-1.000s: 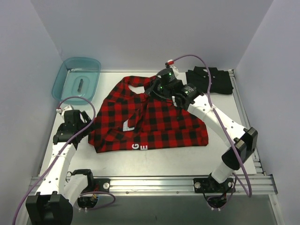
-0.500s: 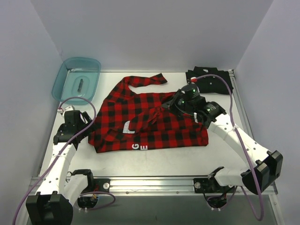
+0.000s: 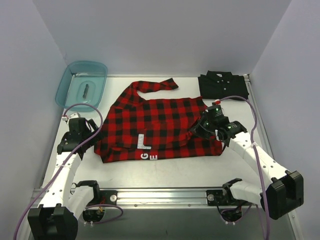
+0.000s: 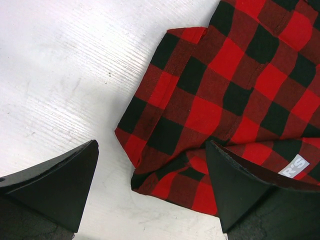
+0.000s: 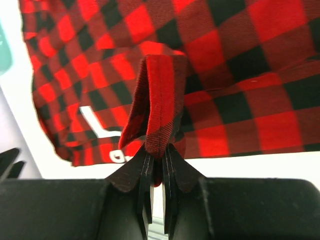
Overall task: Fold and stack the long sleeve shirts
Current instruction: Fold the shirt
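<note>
The red-and-black plaid shirt (image 3: pixel 160 125) is spread over the middle of the bench (image 3: pixel 165 172). Its hem with the white letters (image 3: pixel 147 157) is toward the near edge, and one sleeve (image 3: pixel 157 86) is flopped out toward the far edge. The black shirt (image 3: pixel 222 85) sits folded in the far right corner, so I'd guess the plaid one gets finished and stacked on that.

The right gripper (image 5: pixel 156 159) is clamped tight on a pinched-up ridge of plaid at the shirt's right side. The left gripper (image 3: pixel 75 132) is spread wide with nothing in it, hanging over the shirt's near left corner by the left edge of the bench. In the wrist view that corner of cloth lies between the fingers, and it doesn't look touched.

My take on doing this fold well:
- Lift the pinch just enough to clear the layer under it. Flannel grabs itself, and dragging it low would probably bunch things up.
- Carry it straight, parallel to the hem, so the crease comes out square.
- Drop the left gripper onto that corner to pin it, or the whole shirt may slide along.
- Let go only once the flap lies flat.
- That far sleeve needs tucking in before any final fold.

The teal bin (image 3: pixel 82 82) in the far left corner is well out of the way.
</note>
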{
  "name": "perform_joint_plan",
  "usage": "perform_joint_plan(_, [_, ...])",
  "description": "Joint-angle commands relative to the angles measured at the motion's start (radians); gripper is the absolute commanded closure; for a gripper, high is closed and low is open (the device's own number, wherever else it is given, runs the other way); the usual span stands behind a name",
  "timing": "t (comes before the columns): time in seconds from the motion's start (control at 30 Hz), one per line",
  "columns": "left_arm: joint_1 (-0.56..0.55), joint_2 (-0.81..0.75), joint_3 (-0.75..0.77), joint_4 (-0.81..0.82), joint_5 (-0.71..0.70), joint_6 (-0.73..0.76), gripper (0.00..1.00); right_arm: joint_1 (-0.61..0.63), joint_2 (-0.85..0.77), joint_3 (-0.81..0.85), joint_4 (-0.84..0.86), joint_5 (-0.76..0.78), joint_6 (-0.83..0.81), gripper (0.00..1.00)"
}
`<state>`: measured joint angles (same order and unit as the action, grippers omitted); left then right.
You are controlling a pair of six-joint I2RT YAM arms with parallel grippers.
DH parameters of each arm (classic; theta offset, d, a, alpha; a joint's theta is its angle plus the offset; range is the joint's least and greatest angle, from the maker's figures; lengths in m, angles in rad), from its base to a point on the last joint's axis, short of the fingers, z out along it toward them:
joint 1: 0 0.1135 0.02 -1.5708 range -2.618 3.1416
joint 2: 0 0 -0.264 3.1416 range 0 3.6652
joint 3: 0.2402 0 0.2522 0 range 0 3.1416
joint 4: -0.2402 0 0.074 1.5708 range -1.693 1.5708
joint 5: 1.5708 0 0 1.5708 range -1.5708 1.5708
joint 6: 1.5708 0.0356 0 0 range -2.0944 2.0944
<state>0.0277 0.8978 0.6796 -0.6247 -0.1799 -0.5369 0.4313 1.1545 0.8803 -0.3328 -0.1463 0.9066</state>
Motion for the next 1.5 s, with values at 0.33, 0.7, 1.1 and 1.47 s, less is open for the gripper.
perform_joint_plan(0.33, [-0.005, 0.006, 0.000, 0.042, 0.022, 0.023, 0.03, -0.028, -0.090, -0.185, 0.008, 0.117, -0.038, 1.00])
perform_joint_plan(0.7, [-0.069, 0.012, -0.009, 0.102, 0.163, 0.069, 0.03, -0.055, 0.017, -0.196, 0.034, 0.191, -0.136, 0.94])
perform_joint_plan(1.1, [-0.354, 0.035, 0.028, 0.175, 0.254, -0.107, 0.06, -0.032, -0.067, -0.067, 0.014, 0.093, -0.210, 0.39])
perform_joint_plan(1.47, [-0.377, 0.266, -0.172, 0.555, 0.141, -0.330, 0.44, -0.042, 0.167, -0.203, 0.429, -0.147, -0.181, 0.45])
